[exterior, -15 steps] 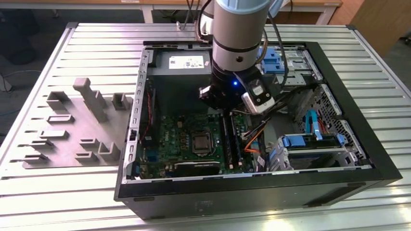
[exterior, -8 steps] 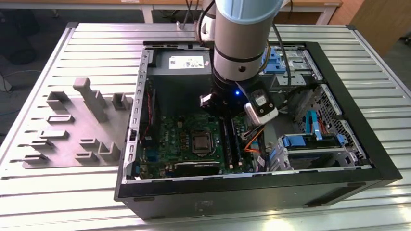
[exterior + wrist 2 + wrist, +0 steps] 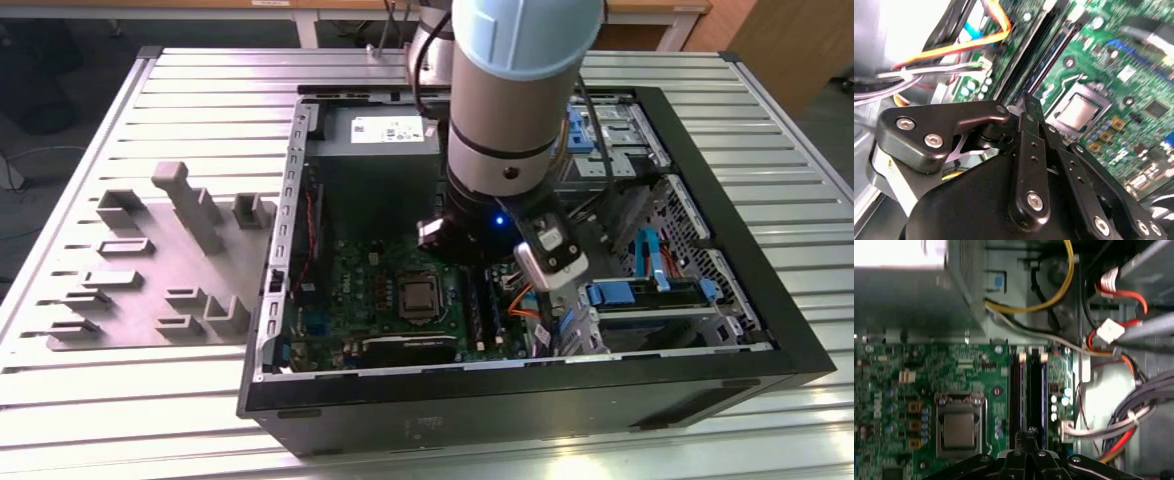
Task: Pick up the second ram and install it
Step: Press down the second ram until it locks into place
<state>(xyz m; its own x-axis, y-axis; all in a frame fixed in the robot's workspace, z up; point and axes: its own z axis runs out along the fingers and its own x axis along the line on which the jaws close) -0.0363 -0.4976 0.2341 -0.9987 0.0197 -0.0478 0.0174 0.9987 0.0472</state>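
- Two long memory slots (image 3: 1017,395) run side by side on the green motherboard (image 3: 360,280), and my jaws (image 3: 1030,432) hang right over their middle, just beside the silver processor socket (image 3: 959,427).
- Jaws report: drawn together, tips meeting in both wrist views (image 3: 1026,102). I can make out no board pinched between them.
- Exterior view now: my arm (image 3: 514,120) plunges straight down into the open computer case (image 3: 747,330), which lies flat on the slatted desk (image 3: 134,400), with the power-supply box (image 3: 380,130) beyond it.
- The second ram is the tricky call. In the first wrist view a long dark strip with a blue edge (image 3: 1043,390) lies along the slot farther from the socket. That may be the stick already standing in its slot, but I cannot tell it apart from the slot itself.
- Orange and red cables (image 3: 974,42) loop close by the slots but stay off them.
- The grey parts holder (image 3: 160,260) on the desk, at the exterior view's left, shows no stick that I can spot.
- My judgement on progress: the pick-up looks done and I am at the install end of the job, poised on the slot. Whether the stick is fully seated with its latches closed, these views do not settle.
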